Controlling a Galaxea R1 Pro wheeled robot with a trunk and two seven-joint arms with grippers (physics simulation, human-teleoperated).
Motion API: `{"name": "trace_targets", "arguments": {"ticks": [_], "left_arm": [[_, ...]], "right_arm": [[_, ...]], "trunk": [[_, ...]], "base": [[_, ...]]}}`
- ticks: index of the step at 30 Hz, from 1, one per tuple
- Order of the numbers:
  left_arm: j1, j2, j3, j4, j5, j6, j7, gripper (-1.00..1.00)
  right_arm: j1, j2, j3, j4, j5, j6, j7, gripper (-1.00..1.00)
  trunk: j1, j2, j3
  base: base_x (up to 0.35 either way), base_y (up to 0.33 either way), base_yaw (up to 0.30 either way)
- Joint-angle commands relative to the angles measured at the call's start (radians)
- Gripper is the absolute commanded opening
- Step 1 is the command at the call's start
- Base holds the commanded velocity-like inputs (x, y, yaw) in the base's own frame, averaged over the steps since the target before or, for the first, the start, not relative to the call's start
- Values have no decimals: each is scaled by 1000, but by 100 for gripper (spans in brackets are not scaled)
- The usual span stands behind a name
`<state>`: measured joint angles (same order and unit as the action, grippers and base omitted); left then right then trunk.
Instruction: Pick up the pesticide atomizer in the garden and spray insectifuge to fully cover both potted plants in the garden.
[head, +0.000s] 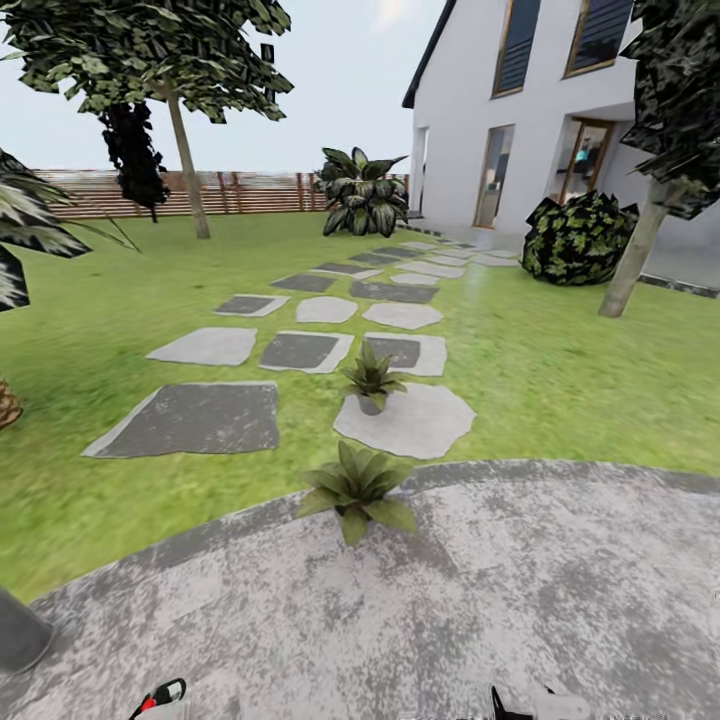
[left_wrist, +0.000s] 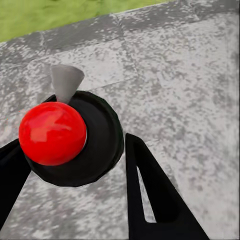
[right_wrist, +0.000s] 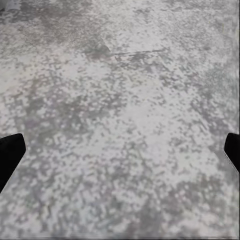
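Red knob (left_wrist: 52, 132) on a black cap w/ grey nozzle: that's the atomizer (left_wrist: 100, 135), seen top-down over the patio (head: 500, 600). L gripper (left_wrist: 75, 150) has a finger pressed on each side of the cap, looks like a pinch. Both plants sit ahead, centre: the near one (head: 355, 490) on the patio edge, the far one (head: 372, 378) on a stone behind it. R gripper (right_wrist: 122, 140) has jaws spread wide, empty. Risks: the nozzle doesn't seem aimed at either plant, so spray prob. lands on paving; a cap-only grip may slip.
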<state>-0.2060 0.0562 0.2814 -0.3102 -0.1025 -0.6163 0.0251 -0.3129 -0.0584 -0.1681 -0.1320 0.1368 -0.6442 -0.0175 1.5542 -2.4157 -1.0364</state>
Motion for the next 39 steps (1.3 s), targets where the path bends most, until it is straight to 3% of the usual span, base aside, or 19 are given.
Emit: {"name": "trace_targets", "arguments": {"ticks": [1,13,21,26,30,39], "left_arm": [[-1,0,6,0,-11,-3,3,-100],[-1,2,7,2,-10,-2,1,-100],[0,2,4,2,-14,-2,-1,-100],[-23,2,14,15,-47,20,-29,-100],[0,2,31,18,-21,-2,-6,-100],[0,5,12,3,28,-29,33,-100]], "right_arm": [[-1,0,-7,1,10,-3,-2,100],[-1,2,-7,2,11,-3,-2,100],[-1,2,-4,-2,13,0,6,100],[-29,30,-17,-30,43,18,34,100],[-45,49,-19,-13,22,-2,11,100],[-48,50,-19,-8,-30,-6,-39,100]], "trunk": [[0,0,-1],[0,0,-1],[0,0,-1],[0,0,-1],[0,0,-1],[0,0,-1]], "base": [[0,0,-300],[177,-51,-288],[164,-89,-32],[0,0,0],[0,0,0],[0,0,0]]}}
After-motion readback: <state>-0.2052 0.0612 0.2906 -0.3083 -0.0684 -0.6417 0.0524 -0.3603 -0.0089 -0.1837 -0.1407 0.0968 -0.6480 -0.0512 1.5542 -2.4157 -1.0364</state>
